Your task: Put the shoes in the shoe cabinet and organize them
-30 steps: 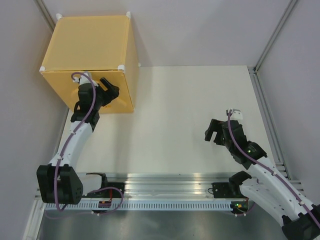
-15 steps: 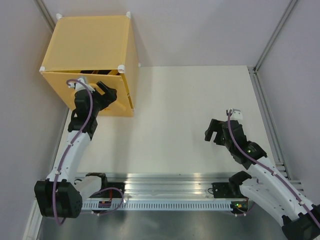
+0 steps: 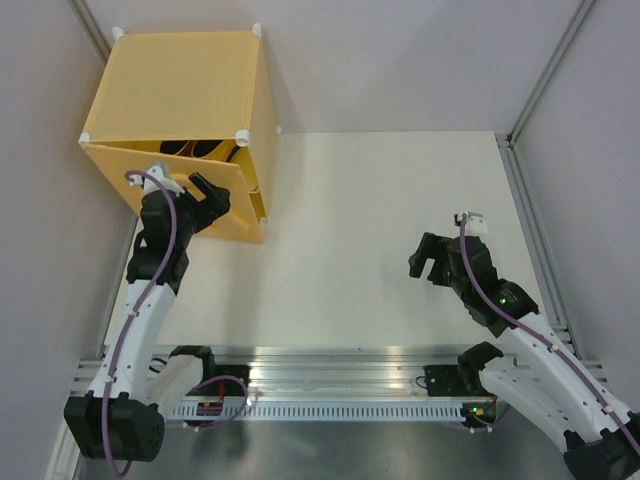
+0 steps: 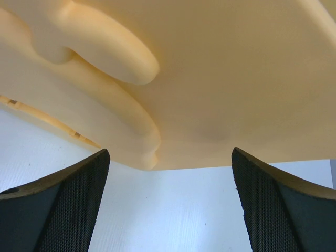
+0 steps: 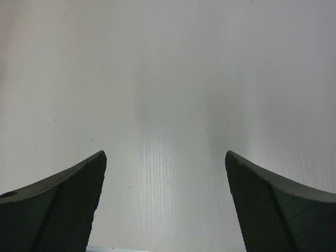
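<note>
One shoe cabinet (image 3: 185, 85) at far-left corner of table (image 3: 350, 220), door (image 3: 240, 205) ajar, dark shapes inside uncountable | left gripper (image 3: 197, 195) spread, empty, near door's lower edge | right gripper (image 3: 430, 262) spread, empty, well apart at right

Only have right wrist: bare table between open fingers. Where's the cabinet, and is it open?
Observer: The cabinet stands at the far left corner of the table. From above, its door is ajar.
Operator: Left arm?
Observer: The left gripper is right in front of the door, jaws wide, holding nothing. Its wrist camera shows the raised pattern on the door just ahead of the fingers.
Operator: Any shoes left out?
Observer: None in sight on the table from above. Dark shapes show in the gap behind the door, but I can't tell what they are.
</note>
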Available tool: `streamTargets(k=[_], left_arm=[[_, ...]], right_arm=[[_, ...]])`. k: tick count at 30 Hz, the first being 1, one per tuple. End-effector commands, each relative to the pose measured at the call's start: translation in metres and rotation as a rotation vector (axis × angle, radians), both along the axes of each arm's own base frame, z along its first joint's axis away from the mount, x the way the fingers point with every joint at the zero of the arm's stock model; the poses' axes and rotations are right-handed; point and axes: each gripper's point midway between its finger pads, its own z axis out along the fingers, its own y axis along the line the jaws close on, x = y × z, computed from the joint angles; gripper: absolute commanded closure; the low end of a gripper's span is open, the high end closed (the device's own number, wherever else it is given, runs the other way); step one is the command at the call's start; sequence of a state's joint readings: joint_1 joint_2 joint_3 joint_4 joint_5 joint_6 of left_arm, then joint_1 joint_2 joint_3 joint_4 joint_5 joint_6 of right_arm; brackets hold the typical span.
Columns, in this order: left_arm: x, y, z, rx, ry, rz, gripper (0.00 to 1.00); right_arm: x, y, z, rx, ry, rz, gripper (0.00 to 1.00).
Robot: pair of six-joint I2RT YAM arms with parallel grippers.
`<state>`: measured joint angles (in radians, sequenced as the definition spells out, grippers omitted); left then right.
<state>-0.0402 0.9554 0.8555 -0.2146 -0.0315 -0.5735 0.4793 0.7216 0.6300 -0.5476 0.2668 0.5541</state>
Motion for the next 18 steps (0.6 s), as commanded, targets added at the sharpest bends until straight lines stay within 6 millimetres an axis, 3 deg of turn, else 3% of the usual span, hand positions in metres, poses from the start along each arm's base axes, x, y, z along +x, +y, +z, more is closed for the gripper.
streamTargets(k=[1, 9, 14, 18], left_arm=[[-0.01, 0.008, 0.018, 0.053, -0.023, 0.013, 0.0], [-0.025, 0.009, 0.021, 0.07, -0.012, 0.006, 0.0], [-0.045, 0.007, 0.034, 0.089, -0.022, -0.019, 0.0], [-0.071, 0.011, 0.056, 0.16, -0.046, -0.041, 0.0]], right_arm=[[0.008, 0.0, 0.031, 0.01, -0.063, -0.003, 0.02], [0.008, -0.001, 0.047, 0.01, -0.094, -0.001, 0.02], [0.007, -0.007, 0.058, -0.008, -0.11, -0.009, 0.02], [0.003, -0.015, 0.092, -0.01, -0.168, -0.026, 0.02]])
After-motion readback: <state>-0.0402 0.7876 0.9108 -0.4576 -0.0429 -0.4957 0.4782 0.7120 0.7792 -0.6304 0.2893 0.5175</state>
